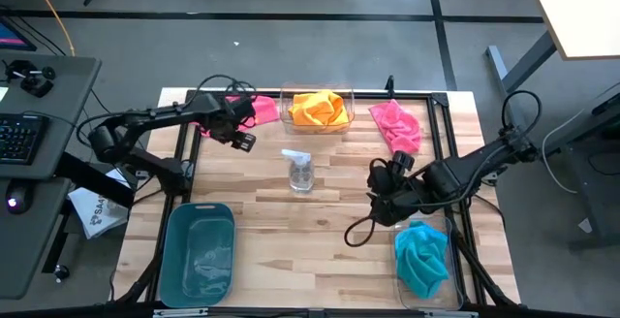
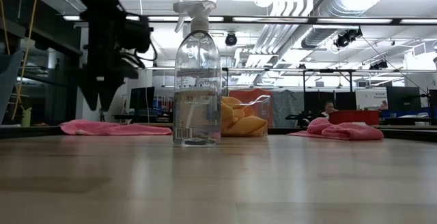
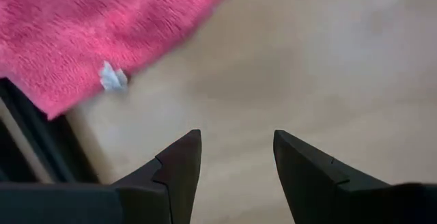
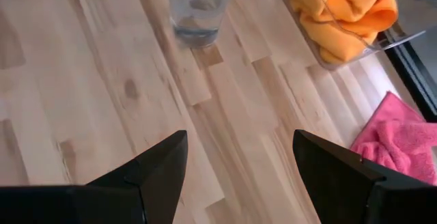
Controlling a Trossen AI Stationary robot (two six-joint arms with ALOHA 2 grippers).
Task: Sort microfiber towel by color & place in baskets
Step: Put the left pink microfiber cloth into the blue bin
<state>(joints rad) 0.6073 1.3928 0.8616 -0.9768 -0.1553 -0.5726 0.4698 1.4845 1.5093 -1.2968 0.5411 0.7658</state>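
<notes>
A pink towel (image 1: 256, 108) lies flat on the table at the far left. My left gripper (image 3: 235, 138) hangs open just beside it, pointing down over bare wood (image 2: 102, 91). A second pink towel (image 1: 397, 126) lies crumpled at the far right. An orange towel (image 1: 318, 108) fills the clear basket (image 1: 285, 97) at the far middle. A teal towel (image 1: 423, 258) lies in the clear basket (image 1: 451, 289) at the near right. The teal basket (image 1: 176, 260) stands at the near left. My right gripper (image 4: 239, 138) is open above the table's right middle, slanting down toward the left.
A clear spray bottle (image 1: 300, 171) stands upright at the table's middle, between the two arms. A black frame rail (image 1: 441, 134) runs along the table's edges. Bare wood lies between the bottle and the near edge.
</notes>
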